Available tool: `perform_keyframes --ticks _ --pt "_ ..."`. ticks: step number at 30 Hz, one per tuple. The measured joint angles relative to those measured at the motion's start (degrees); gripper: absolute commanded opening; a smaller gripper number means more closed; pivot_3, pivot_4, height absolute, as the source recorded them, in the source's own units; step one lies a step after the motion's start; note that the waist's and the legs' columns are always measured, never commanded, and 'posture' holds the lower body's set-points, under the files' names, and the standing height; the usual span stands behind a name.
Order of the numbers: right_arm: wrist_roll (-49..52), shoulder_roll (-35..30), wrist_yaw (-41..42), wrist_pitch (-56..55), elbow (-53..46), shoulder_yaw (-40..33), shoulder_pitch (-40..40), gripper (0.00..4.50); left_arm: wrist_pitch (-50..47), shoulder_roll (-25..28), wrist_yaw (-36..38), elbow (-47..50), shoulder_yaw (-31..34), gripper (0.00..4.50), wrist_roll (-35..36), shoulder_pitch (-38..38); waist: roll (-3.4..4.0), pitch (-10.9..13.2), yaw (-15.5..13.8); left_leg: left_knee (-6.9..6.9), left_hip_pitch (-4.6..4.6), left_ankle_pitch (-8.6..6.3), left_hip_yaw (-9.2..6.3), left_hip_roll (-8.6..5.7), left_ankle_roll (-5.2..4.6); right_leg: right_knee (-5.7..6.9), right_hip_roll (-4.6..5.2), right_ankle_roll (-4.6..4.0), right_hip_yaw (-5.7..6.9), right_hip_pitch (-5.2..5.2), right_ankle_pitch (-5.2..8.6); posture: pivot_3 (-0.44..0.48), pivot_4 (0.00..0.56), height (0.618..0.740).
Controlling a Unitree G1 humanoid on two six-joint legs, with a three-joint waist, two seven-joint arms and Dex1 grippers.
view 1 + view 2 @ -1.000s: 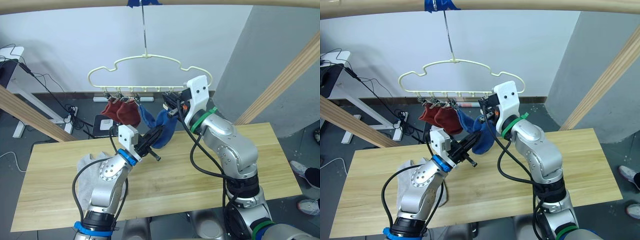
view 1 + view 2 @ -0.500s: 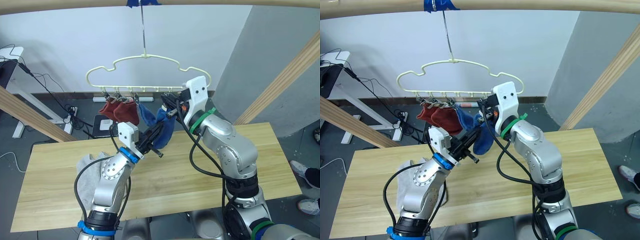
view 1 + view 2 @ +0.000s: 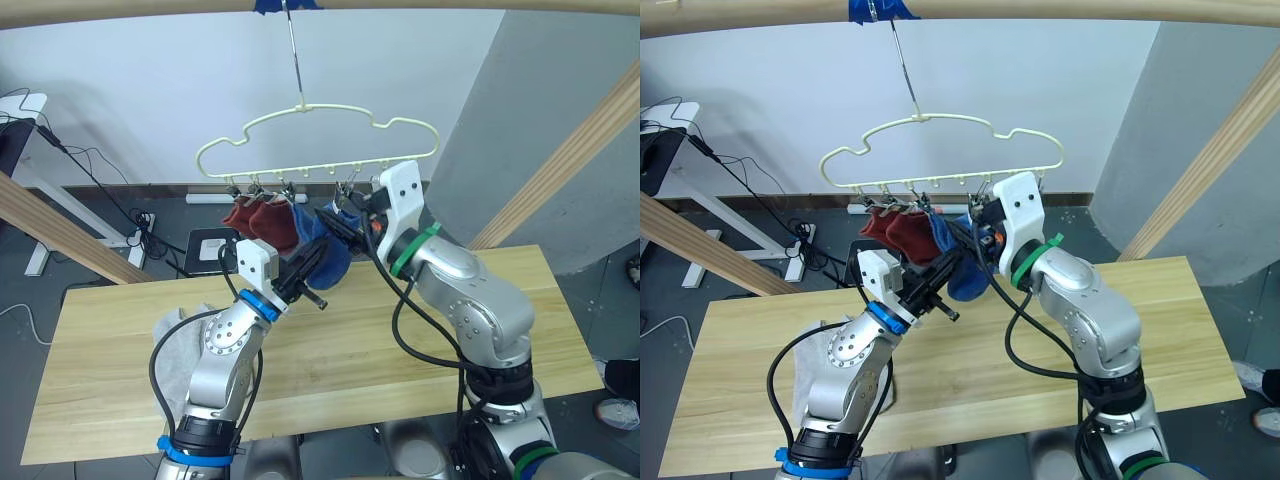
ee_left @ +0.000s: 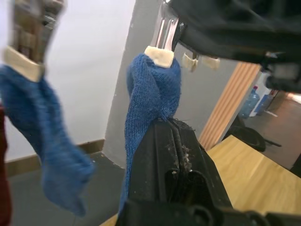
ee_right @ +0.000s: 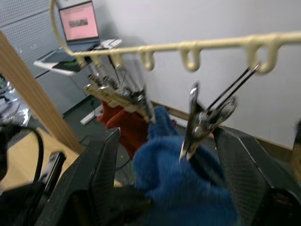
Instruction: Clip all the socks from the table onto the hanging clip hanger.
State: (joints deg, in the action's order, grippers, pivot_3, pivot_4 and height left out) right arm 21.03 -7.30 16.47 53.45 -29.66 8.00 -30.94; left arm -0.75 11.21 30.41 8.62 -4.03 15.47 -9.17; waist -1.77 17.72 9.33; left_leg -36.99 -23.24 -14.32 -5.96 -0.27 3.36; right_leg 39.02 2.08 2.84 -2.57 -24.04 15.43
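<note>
The left wrist view shows the left gripper (image 4: 171, 125) pressed together on the lower part of a blue sock (image 4: 153, 89), whose top is caught in a cream-tipped clip (image 4: 159, 55) just above the fingertips. Beside it hangs a second blue sock (image 4: 47, 136) from its own clip.

The right wrist view shows the right gripper (image 5: 181, 150) spread wide, one finger either side of a metal clip (image 5: 200, 122) closed on the blue fabric.

From the head, the pale yellow cloud-shaped hanger (image 3: 320, 140) hangs just above both grippers, carrying two dark red socks (image 3: 262, 218) beyond the left gripper. Below, grey socks (image 3: 178, 340) lie on the wooden table (image 3: 560, 320) under the left arm.
</note>
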Motion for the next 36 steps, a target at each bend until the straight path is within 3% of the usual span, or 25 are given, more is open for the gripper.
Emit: perform_keyframes --ticks 8,14,18,25,28,31,36 --pt "1.24 -10.51 6.47 -0.08 -7.57 2.18 4.35 3.34 -2.88 3.82 3.14 0.21 -0.05 2.82 1.29 1.26 0.0 0.0 0.03 -0.01 0.01 0.0 -0.02 0.01 0.0 0.0 -0.05 0.0 0.01 0.01 0.0 -0.266 0.278 0.74" --pt "1.14 -13.66 8.22 -2.41 -10.38 2.92 6.93 3.34 -5.09 10.51 9.07 4.29 1.05 2.82 3.73 2.53 0.0 0.0 0.01 -0.01 0.01 0.0 -0.03 0.02 0.0 0.0 -0.06 0.01 0.01 0.01 0.01 -0.261 0.275 0.74" --pt "-4.23 -13.3 2.93 -5.94 -10.2 2.77 8.25 3.34 -12.79 20.09 15.73 8.74 4.28 2.82 10.46 1.71 -0.01 -0.01 0.01 -0.01 0.01 0.01 -0.08 0.06 0.01 0.03 -0.11 0.01 0.03 -0.01 0.01 -0.258 0.271 0.74" --pt "-8.26 -12.6 -0.53 -8.63 -9.89 2.12 10.13 3.34 -18.28 28.46 21.47 11.75 8.23 2.82 14.79 0.19 -0.01 -0.01 -0.09 0.01 -0.02 0.01 -0.05 0.05 0.01 -0.02 -0.06 0.01 0.01 -0.02 0.01 -0.248 0.263 0.74" --pt "-8.55 -12.12 -0.96 -9.12 -9.89 1.4 10.23 2.83 -19.48 28.95 21.45 13.52 9.0 2.86 16.09 -1.24 -0.01 -0.01 -0.19 0.0 -0.02 0.01 -0.05 0.05 0.01 -0.02 -0.05 0.01 0.01 -0.01 0.0 -0.243 0.259 0.74" --pt "-8.53 -11.32 -1.44 -9.12 -9.86 0.6 10.22 1.84 -20.94 28.95 21.33 14.42 8.86 2.86 16.29 -2.64 -0.01 -0.01 -0.24 -0.01 -0.01 0.01 -0.04 0.04 0.01 -0.01 -0.06 0.0 0.01 -0.01 0.0 -0.243 0.257 0.74" --pt "-9.19 -9.77 -2.44 -9.14 -7.9 0.57 9.91 1.84 -21.3 28.47 21.0 14.4 8.71 2.86 16.16 -3.45 -0.01 -0.02 -0.22 0.0 -0.01 0.01 -0.05 0.04 0.01 0.0 -0.07 0.0 0.01 -0.01 0.0 -0.243 0.254 0.74"
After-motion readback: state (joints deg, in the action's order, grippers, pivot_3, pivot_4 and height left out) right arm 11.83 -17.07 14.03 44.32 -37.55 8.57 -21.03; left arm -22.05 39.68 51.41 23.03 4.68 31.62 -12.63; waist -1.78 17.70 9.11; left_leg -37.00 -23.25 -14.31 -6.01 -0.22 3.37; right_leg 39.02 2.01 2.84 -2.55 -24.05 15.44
